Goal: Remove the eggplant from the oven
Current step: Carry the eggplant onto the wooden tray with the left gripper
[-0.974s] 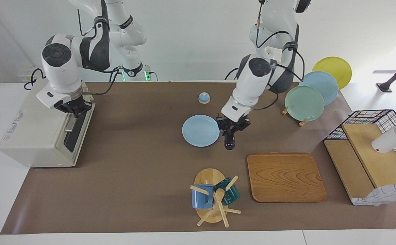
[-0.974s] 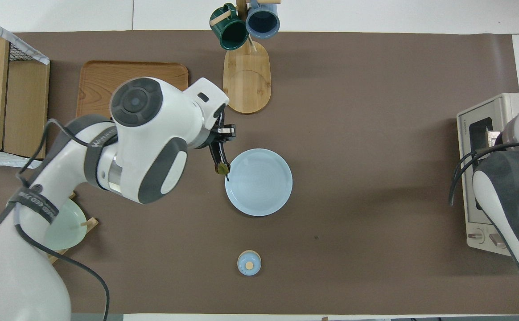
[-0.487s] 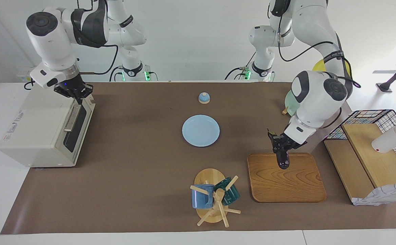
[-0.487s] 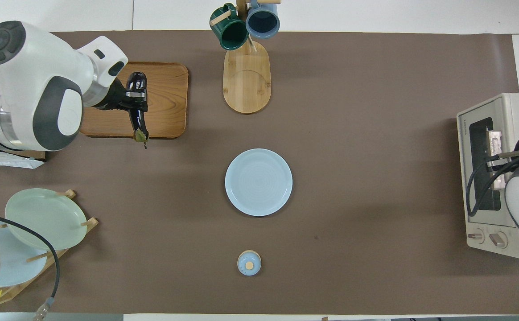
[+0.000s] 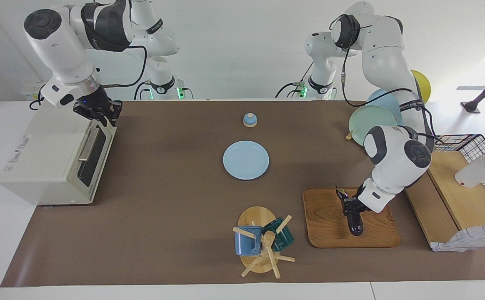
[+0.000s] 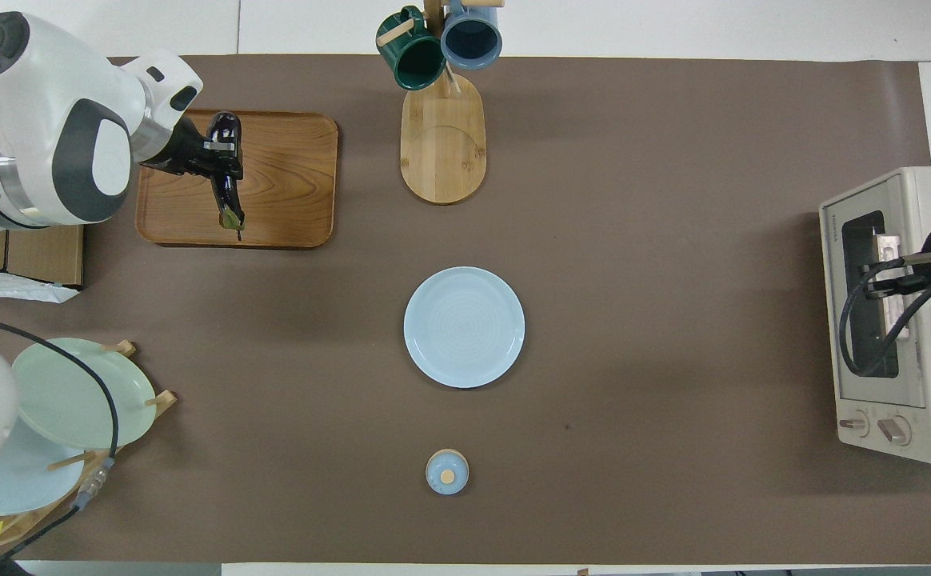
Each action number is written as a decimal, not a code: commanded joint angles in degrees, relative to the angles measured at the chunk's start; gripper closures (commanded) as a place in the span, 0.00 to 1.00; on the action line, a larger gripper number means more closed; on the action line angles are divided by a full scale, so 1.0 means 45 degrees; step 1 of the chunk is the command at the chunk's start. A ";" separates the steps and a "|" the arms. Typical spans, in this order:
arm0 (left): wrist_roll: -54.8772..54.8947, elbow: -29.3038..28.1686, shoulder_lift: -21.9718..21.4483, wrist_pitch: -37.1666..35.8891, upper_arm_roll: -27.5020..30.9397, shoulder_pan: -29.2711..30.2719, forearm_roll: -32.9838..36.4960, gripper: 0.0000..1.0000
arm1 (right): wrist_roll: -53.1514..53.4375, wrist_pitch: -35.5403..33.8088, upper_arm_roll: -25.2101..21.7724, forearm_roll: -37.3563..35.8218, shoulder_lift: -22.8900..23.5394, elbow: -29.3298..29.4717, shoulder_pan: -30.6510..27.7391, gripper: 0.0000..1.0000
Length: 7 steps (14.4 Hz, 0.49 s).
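My left tool [image 5: 350, 207] is clamped on the eggplant [image 5: 355, 223], low over the wooden tray [image 5: 330, 225] — whether its tip touches the wood I cannot tell. My right tool [image 5: 101, 114] hangs over the top front edge of the oven [image 5: 46, 166], door closed — its fingers are opening.
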 commanded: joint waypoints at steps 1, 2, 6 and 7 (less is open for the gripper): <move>0.0150 -0.0797 -0.0320 0.0809 -0.0053 0.0081 0.0230 1.00 | -0.0105 -0.0389 -0.0136 0.0107 0.0474 0.0891 0.0150 0.00; 0.0266 -0.1032 -0.0379 0.0965 -0.0053 0.0081 0.0230 1.00 | -0.0085 -0.0486 -0.0136 0.0088 0.0765 0.1282 0.0170 0.00; 0.0423 -0.0937 -0.0438 0.0695 -0.0053 0.0081 0.0230 0.00 | -0.0008 -0.0800 -0.0116 0.0107 0.1413 0.2438 0.0151 0.00; 0.0423 -0.0762 -0.0438 0.0404 -0.0034 0.0081 0.0268 0.00 | 0.0322 -0.0838 -0.0097 0.0107 0.1297 0.2400 0.0170 0.00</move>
